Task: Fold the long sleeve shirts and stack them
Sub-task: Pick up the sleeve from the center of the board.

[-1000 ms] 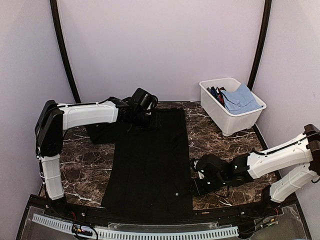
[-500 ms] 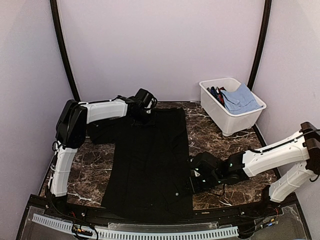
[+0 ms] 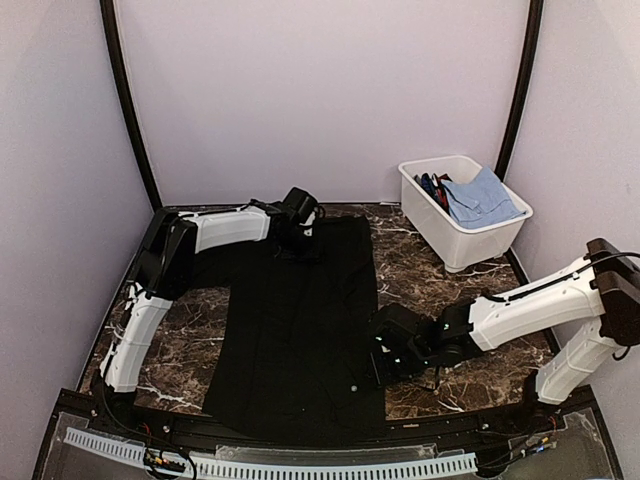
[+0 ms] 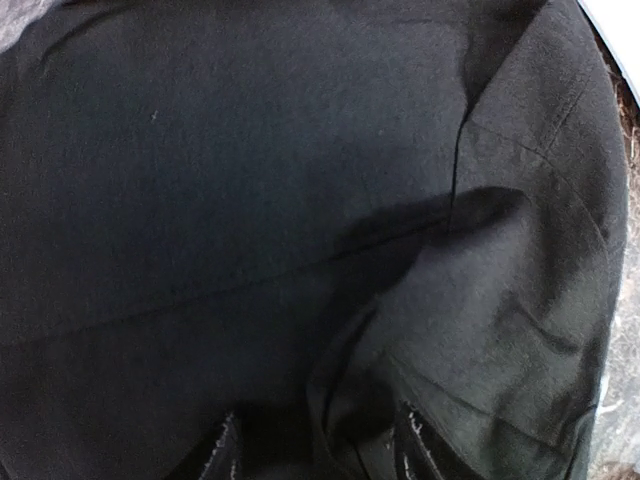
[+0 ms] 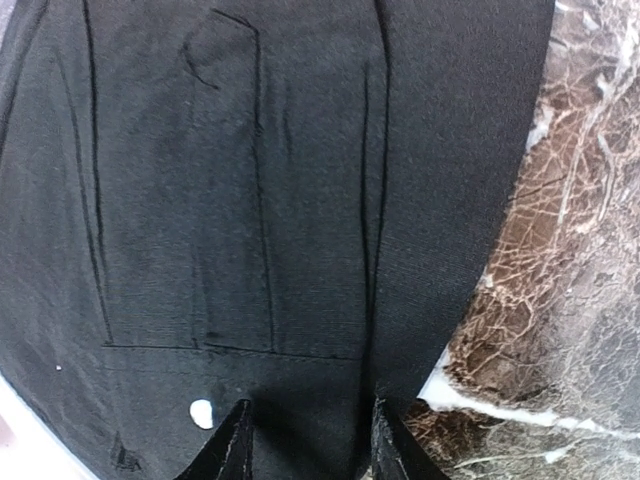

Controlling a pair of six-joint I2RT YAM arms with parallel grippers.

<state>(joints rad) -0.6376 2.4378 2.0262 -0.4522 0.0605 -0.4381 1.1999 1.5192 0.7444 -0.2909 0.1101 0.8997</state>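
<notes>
The left gripper [image 4: 318,452] has its jaws spread astride a raised fold at the 12 o'clock end of the black long sleeve shirt [image 3: 300,330]. The right gripper [image 5: 312,440], jaws also apart, sits over the shirt's 4 o'clock edge, near a white button [image 5: 202,411]. The shirt lies spread on the marble table [image 3: 420,265]. A white bin [image 3: 455,245] stands at 2 o'clock.

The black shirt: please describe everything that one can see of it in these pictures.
The black shirt is plain, matte woven cloth, spread flat on the marble-patterned table, with one sleeve reaching left at the far end. Stitched seams, a pocket-like outline and a small white button show. The left arm's fingers stand apart around a raised crease near its far edge; the right arm's fingers straddle its right edge.
</notes>
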